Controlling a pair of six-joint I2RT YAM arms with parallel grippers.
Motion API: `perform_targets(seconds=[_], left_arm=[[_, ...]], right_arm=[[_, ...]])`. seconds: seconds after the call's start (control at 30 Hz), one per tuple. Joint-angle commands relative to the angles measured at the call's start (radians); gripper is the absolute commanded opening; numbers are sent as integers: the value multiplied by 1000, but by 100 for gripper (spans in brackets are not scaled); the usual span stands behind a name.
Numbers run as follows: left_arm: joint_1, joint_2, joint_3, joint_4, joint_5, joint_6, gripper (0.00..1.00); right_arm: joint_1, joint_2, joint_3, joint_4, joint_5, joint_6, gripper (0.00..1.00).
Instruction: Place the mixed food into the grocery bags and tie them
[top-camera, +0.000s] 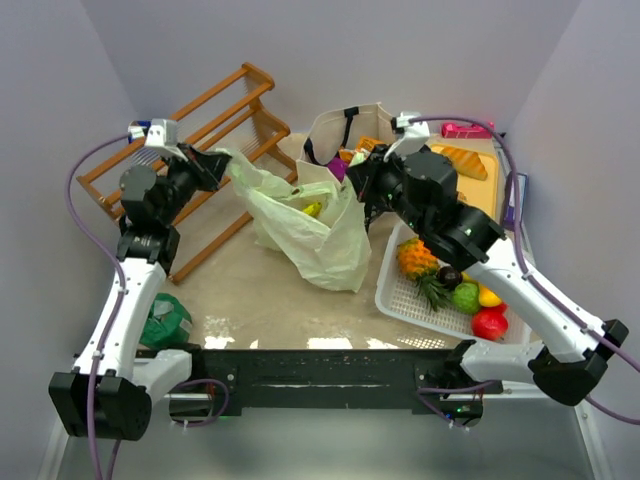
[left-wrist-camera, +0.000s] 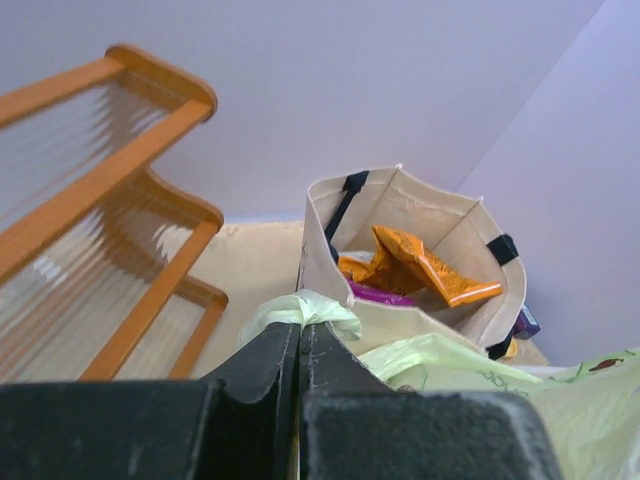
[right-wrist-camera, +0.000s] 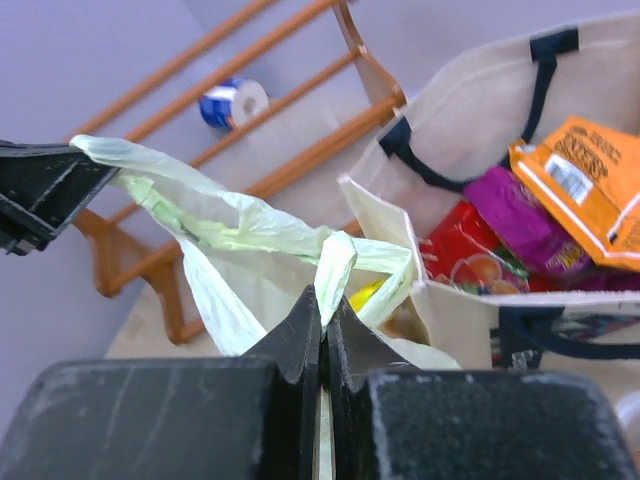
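Observation:
The pale green plastic bag (top-camera: 318, 235) stands mid-table with its mouth stretched between both arms. My left gripper (top-camera: 222, 160) is shut on the bag's left loop handle (left-wrist-camera: 302, 308), which bunches out above the closed fingertips (left-wrist-camera: 285, 345). My right gripper (right-wrist-camera: 325, 298) is shut on the right handle (right-wrist-camera: 336, 262). A yellow banana (right-wrist-camera: 366, 294) shows inside the bag. Behind it stands the beige canvas tote (top-camera: 362, 118) with black straps, holding an orange packet (right-wrist-camera: 588, 185), a purple packet (right-wrist-camera: 520, 228) and a red packet (right-wrist-camera: 468, 252).
A wooden rack (top-camera: 205, 140) lies at the back left, with a blue-and-white roll (right-wrist-camera: 232, 102) beyond it. A white mesh basket (top-camera: 405, 300) at the right holds a pineapple (top-camera: 418, 258) and toy fruit. A dark green bundle (top-camera: 165, 322) lies by the left arm. Bread (top-camera: 462, 160) sits back right.

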Motion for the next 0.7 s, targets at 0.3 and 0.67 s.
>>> perform_targets(seconds=[0.3,0.67], left_arm=[[6,-221,-182,-67,148,245,84],[-19,-192,-83,-292,-5,445,99]], right_arm=[[0,-85,-236,-27,8,-12,0],[-1,-100,-228,-50,2,-15,0]])
